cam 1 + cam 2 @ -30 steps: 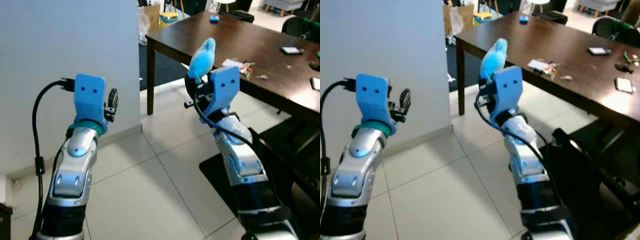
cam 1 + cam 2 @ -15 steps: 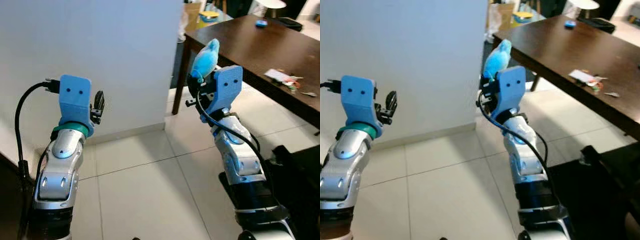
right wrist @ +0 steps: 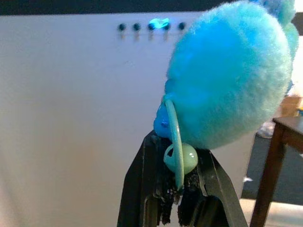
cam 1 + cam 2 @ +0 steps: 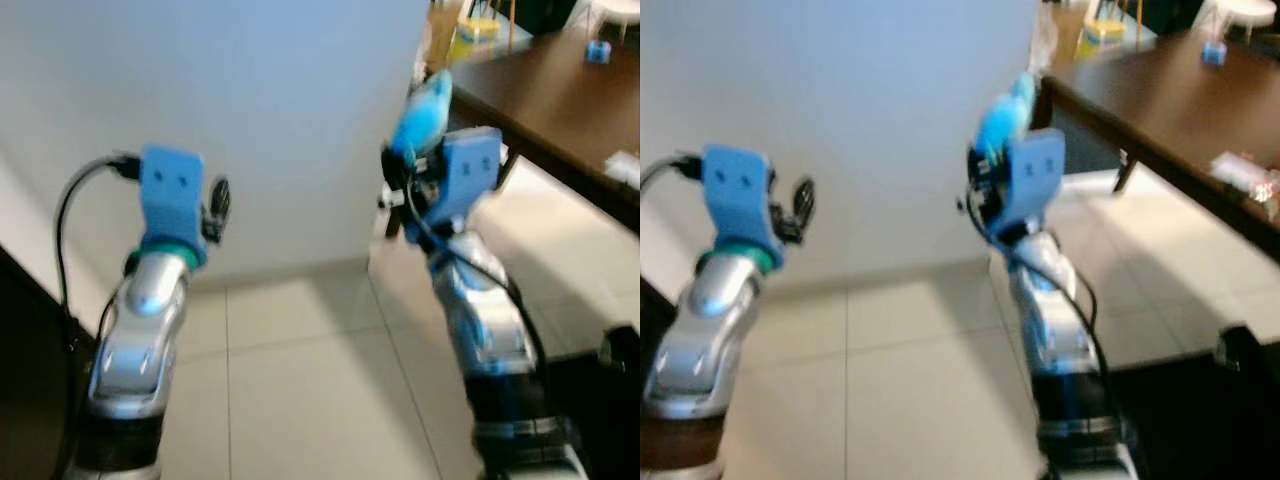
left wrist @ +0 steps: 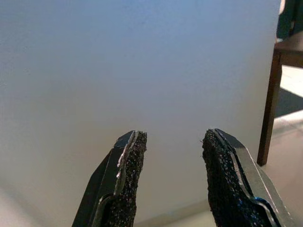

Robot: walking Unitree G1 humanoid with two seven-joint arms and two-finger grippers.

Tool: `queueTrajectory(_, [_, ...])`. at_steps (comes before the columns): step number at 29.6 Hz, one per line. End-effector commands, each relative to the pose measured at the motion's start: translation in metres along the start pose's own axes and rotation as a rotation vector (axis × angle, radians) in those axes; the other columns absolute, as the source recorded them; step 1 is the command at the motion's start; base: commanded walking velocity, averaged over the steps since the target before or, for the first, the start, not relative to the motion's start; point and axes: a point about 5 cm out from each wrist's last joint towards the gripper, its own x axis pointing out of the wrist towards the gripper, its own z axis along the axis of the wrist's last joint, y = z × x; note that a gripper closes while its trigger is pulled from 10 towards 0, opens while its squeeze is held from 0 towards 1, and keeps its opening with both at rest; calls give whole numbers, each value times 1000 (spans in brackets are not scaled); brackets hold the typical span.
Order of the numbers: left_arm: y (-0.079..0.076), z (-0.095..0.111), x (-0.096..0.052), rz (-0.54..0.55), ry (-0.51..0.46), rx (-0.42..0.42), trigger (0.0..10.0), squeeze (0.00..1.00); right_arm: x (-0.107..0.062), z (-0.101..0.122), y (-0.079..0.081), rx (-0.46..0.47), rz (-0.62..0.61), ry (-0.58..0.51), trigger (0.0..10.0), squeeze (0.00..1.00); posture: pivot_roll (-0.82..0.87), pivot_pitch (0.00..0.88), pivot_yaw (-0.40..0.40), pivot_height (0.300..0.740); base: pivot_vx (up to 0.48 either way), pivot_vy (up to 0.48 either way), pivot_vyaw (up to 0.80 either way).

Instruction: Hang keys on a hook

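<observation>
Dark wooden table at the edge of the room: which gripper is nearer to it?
Right. The right gripper, holding the fluffy blue keyring, is raised just beside the table corner. The left gripper, open, faces the white wall farther from it.

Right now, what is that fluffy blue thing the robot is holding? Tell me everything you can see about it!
It is a soft, fuzzy, bright blue pompom, round and furry like plush. A thin teal ring hangs from it, along with a small pale green ball. The right gripper is shut on the ring, holding the pompom raised and facing a white wall. Nothing else touches it.
</observation>
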Motion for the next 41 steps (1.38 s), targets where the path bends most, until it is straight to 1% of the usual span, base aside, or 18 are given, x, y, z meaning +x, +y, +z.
queueTrajectory(1, [2,-2,-1,2,15,-5,10000,0,-2,0,6,4,19,-9,10000,0,-54,86,86,740,472,0,0])
queueTrajectory(3, [1,-3,-1,-1,17,-7,10000,0,-2,-1,6,-1,23,-7,10000,0,-54,86,86,740,469,0,0])
queueTrajectory(6, [-3,-8,-6,-15,33,9,10000,0,-4,-1,7,-5,25,-2,10000,0,-54,90,86,740,469,0,0])
queueTrajectory(10, [-3,-12,-9,-17,42,12,10000,0,-5,-1,5,-6,21,0,10000,0,-55,92,83,740,469,0,0])
queueTrajectory(18, [-3,-9,-8,-3,36,-2,10000,0,-4,0,4,-13,28,-4,10000,0,-58,85,80,740,469,0,0])
queueTrajectory(19, [-1,-6,-8,19,17,-3,10000,0,-4,1,5,-20,37,-6,10000,0,-58,85,80,740,469,0,0])
queueTrajectory(20, [2,3,-7,57,-37,-7,10000,0,-4,2,6,-21,58,-8,10000,0,-62,82,78,740,465,0,0])
queueTrajectory(21, [2,3,-7,57,-37,-7,10000,0,-4,2,6,-21,58,-8,10000,0,-62,82,78,740,465,0,0])
queueTrajectory(24, [7,21,-7,101,-130,0,10000,0,-6,4,8,-21,101,-12,10000,0,-61,80,77,740,465,0,0])
queueTrajectory(27, [6,23,-8,98,-138,5,10000,0,-6,4,9,-21,109,-14,10000,0,-61,80,77,740,465,0,0])
queueTrajectory(30, [4,29,-12,76,-154,13,10000,0,-5,10,9,-24,128,-32,10000,0,-62,73,77,740,465,0,0])
queueTrajectory(34, [4,30,-13,75,-156,11,10000,0,-4,11,9,-22,135,-39,10000,0,-60,74,75,740,465,0,0])
queueTrajectory(35, [4,31,-14,79,-156,7,10000,0,-5,15,15,-8,197,-50,10000,0,-58,74,74,740,465,0,0])
queueTrajectory(36, [4,31,-14,79,-156,7,10000,0,-5,15,15,-8,197,-50,10000,0,-58,74,74,740,465,0,0])
queueTrajectory(38, [5,29,-16,87,-148,0,10000,0,-10,22,32,4,355,-68,10000,0,-58,72,73,740,467,0,0])
queueTrajectory(39, [5,29,-16,87,-148,0,10000,0,-10,22,32,4,355,-68,10000,0,-58,72,73,740,465,0,0])
queueTrajectory(40, [5,28,-16,90,-145,-1,10000,0,-13,25,38,4,405,-76,10000,0,-58,72,73,740,465,0,0])
queueTrajectory(41, [5,27,-17,92,-143,-2,10000,0,-13,26,40,1,427,-80,10000,0,-58,72,73,740,465,0,0])
